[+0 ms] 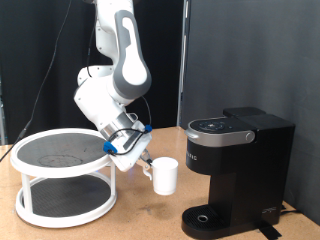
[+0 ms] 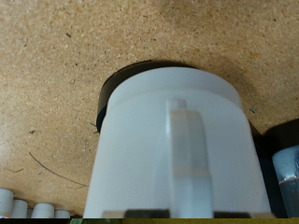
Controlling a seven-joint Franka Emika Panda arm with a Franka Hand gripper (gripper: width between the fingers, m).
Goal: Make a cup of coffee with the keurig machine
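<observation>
The white cup (image 1: 166, 176) hangs a little above the cork table, held at its side handle by my gripper (image 1: 146, 165), which is shut on it. It sits just to the left of the black keurig machine (image 1: 235, 160) in the exterior view, beside and above the round drip tray base (image 1: 208, 216). The machine's lid is down. In the wrist view the cup (image 2: 173, 140) fills the frame with its handle (image 2: 187, 140) facing the camera. A dark round edge (image 2: 114, 89) shows behind it. My fingertips barely show there.
A white two-tier round tray stand (image 1: 65, 178) stands at the exterior view's left, close to my arm. Several small white pods (image 2: 21, 207) show at a corner of the wrist view. The table top runs off the exterior view's bottom.
</observation>
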